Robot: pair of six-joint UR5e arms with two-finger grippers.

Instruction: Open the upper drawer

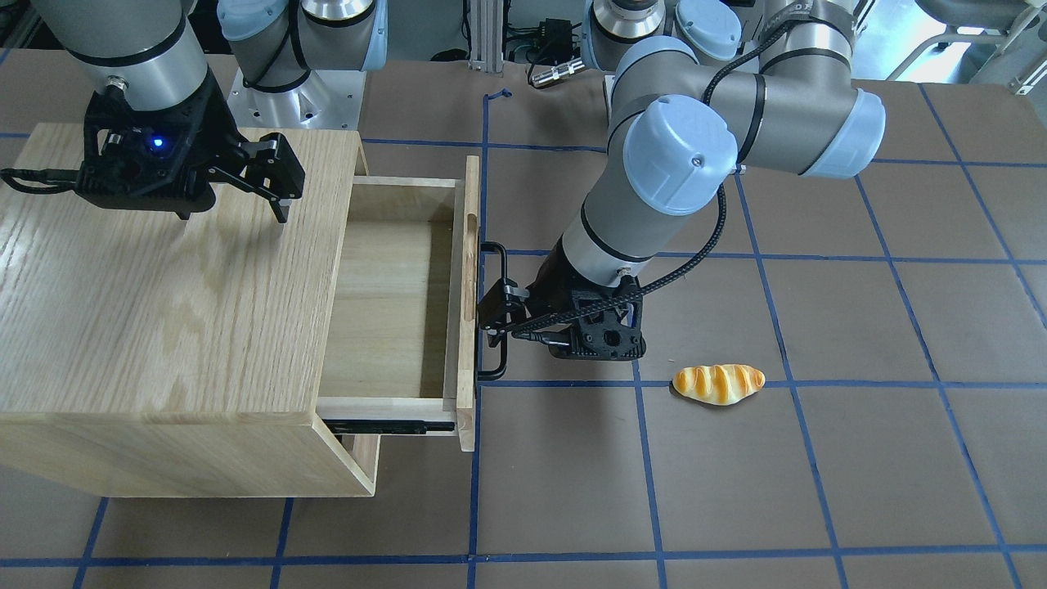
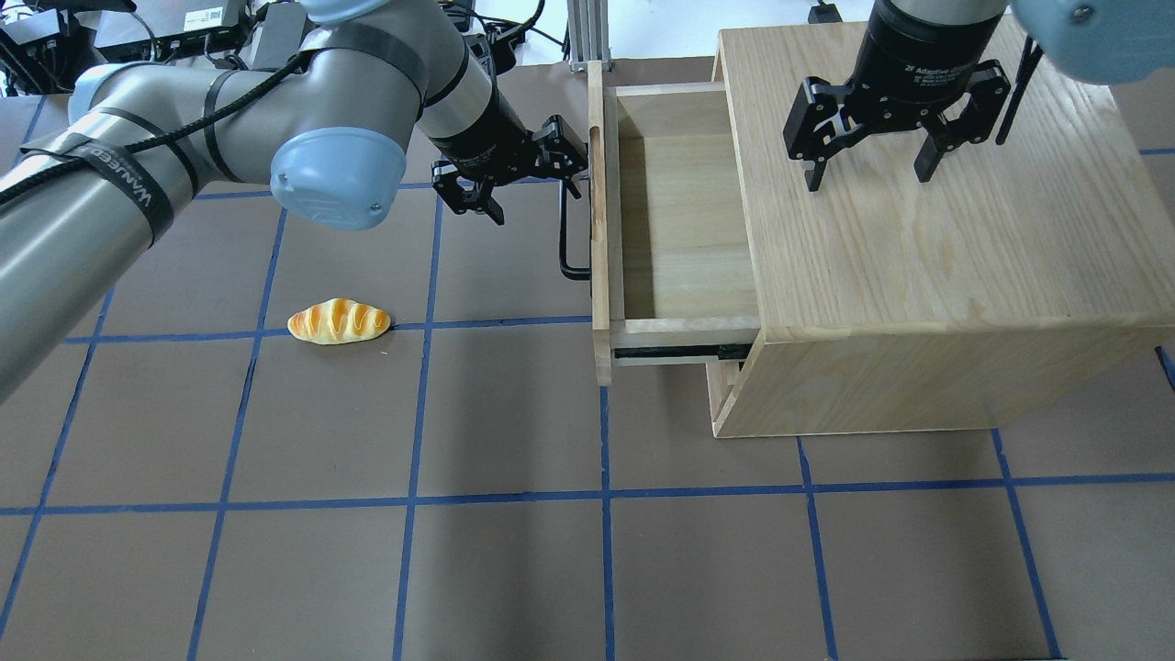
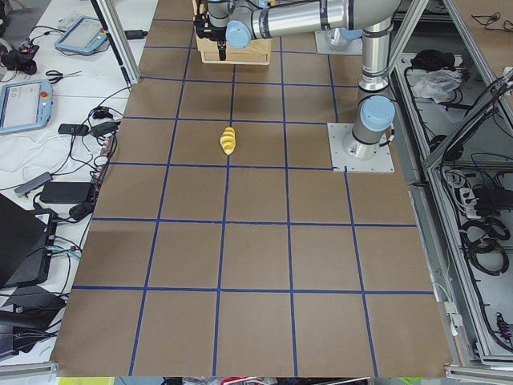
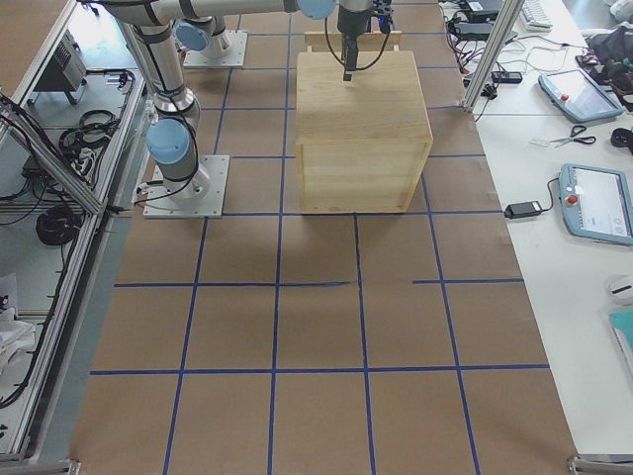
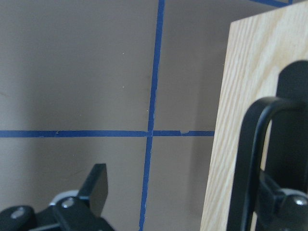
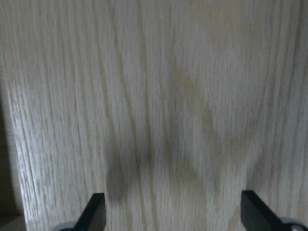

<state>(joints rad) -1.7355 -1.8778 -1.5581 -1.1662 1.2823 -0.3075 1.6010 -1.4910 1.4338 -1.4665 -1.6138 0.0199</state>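
- Left wrist view shows only part of handle [image 5: 250,168]; most of it is cut off.
- Drawer [image 2: 675,220] stands well out of cabinet [image 2: 918,275] on tabletop [image 2: 514,413].
- Left tool [image 2: 535,191] spread, one finger between handle and drawer front.
- Right tool [image 2: 868,179] spread, over cabinet top.

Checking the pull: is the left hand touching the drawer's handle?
Cannot tell. Left wrist view: a finger of the left hand overlaps the handle, but contact or gap is unclear.
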